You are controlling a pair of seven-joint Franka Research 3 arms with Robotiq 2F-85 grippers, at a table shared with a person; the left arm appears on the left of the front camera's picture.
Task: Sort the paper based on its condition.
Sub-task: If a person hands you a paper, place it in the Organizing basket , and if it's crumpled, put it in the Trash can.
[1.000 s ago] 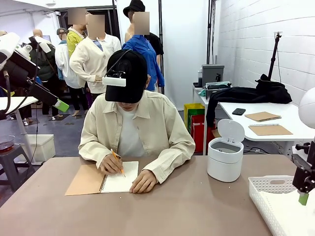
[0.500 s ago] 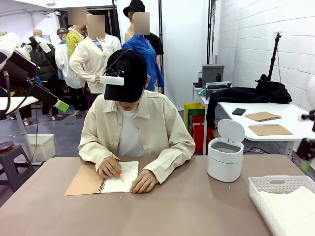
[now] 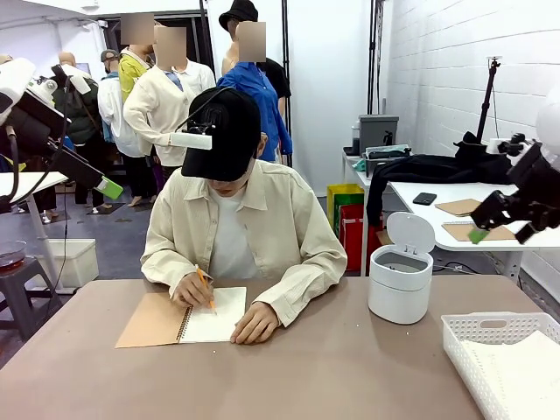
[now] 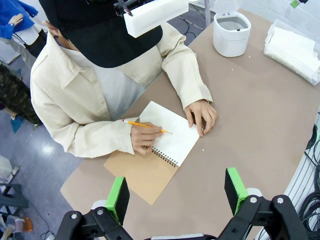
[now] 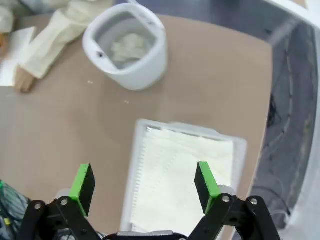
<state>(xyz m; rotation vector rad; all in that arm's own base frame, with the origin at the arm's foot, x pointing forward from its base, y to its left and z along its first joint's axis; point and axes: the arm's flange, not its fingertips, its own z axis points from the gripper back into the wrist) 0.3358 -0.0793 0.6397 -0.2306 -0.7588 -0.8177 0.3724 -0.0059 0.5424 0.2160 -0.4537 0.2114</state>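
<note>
Flat white sheets of paper (image 5: 184, 167) lie in a white lattice basket (image 5: 176, 125), directly below my right gripper (image 5: 144, 188), which is open and holds nothing. In the front view the right gripper (image 3: 500, 233) hangs high over the table's right edge, above the basket (image 3: 477, 329) and its paper (image 3: 518, 378). Crumpled paper (image 5: 128, 47) sits inside a white round bin (image 5: 145, 70). My left gripper (image 4: 176, 195) is open and empty, high above a person writing with a pencil in a spiral notebook (image 4: 172, 134); it is raised at the far left (image 3: 103, 185).
The bin (image 3: 400, 282) stands at the table's right with its lid up. The person's hands rest on the notebook (image 3: 188, 320) at the far middle. A side table behind holds brown notebooks (image 3: 479, 231) and a phone. Bare tabletop spreads in front.
My right gripper has risen from just above the basket at the lower right to well above the table. The person keeps writing. The left arm has not moved.
</note>
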